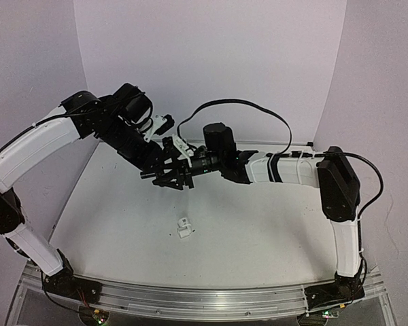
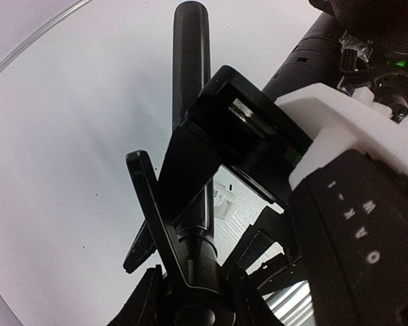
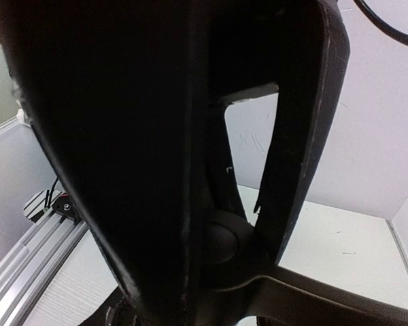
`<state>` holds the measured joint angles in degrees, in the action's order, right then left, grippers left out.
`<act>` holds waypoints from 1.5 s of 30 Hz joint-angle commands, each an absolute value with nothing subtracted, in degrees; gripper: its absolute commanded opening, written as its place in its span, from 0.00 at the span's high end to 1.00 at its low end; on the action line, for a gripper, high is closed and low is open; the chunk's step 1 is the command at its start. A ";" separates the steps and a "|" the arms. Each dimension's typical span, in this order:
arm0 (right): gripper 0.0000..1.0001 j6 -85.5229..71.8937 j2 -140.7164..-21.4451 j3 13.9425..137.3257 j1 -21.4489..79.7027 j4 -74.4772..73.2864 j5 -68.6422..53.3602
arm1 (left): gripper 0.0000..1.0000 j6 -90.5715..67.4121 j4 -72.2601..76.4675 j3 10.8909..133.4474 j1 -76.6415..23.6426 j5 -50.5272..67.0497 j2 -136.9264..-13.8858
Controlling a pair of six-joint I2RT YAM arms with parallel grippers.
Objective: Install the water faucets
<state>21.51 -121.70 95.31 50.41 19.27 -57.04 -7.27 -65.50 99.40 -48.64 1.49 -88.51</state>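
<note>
Table (image 1: 258, 231): white top, walled left, far and right; we see a metal rail (image 1: 211, 299) along its near edge. Left arm (image 1: 34, 149) and right arm (image 1: 340, 190): white and black, reaching in from either side and meeting above the middle of the table, nearer the far wall. From above, the meeting point is one dark cluster and we cannot separate its parts. Left gripper (image 2: 190, 292): only its base shows at the bottom of its own wrist view, jaws clamped on the foot of the black spout (image 2: 190, 75). Right gripper (image 1: 179, 175): its wrist view is almost filled by dark, close shapes with a slit of wall between them; in the left wrist view its fingers (image 2: 238, 119) stand at the spout's shaft. We cannot tell whether these jaws are apart or pressed on it. Black spout: a thin rod pointing away from the left gripper, crossbar (image 2: 146, 197) angled across it, its lower end hidden. White fitting (image 1: 184, 228): small, blocky, alone on the table nearer than the grippers, apart from both.
</note>
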 commanded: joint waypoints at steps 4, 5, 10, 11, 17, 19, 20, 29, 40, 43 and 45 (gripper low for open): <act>0.59 23.11 -123.04 97.99 51.36 19.60 -55.50 | 1.00 -6.21 -63.09 104.45 -48.71 2.27 -88.15; 0.60 23.14 -123.02 97.87 51.40 19.65 -55.13 | 1.00 -6.26 -63.07 104.47 -48.72 2.23 -88.05; 0.77 23.47 -123.31 97.97 52.10 19.69 -54.27 | 1.00 -6.93 -63.05 104.88 -48.78 1.84 -88.01; 0.81 23.37 -123.50 98.13 52.20 19.69 -54.28 | 1.00 -6.96 -63.07 104.93 -48.77 1.78 -87.99; 1.00 20.77 -123.71 97.55 52.34 21.21 -52.24 | 1.00 -7.44 -63.04 105.00 -48.77 1.50 -87.95; 1.00 17.01 -123.58 97.10 52.34 22.88 -49.74 | 1.00 -7.93 -63.05 105.35 -48.78 1.80 -87.98; 1.00 15.26 -123.49 96.82 52.29 23.49 -48.61 | 0.97 -8.40 -63.04 105.60 -48.71 1.65 -88.05; 1.00 5.22 -115.34 82.08 51.11 34.61 -38.22 | 0.12 -12.45 -58.56 103.42 -48.45 -5.99 -80.83; 1.00 -8.00 -96.49 62.03 38.83 35.97 -35.60 | 0.02 -23.27 -40.03 78.11 -45.18 -15.04 -62.12; 1.00 -6.18 -89.18 58.09 36.69 30.75 -32.35 | 0.02 -28.11 -36.40 71.56 -44.51 -12.71 -61.25; 1.00 -3.07 -84.73 56.76 36.31 25.84 -29.14 | 0.02 -31.38 -34.68 68.23 -44.11 -10.37 -62.60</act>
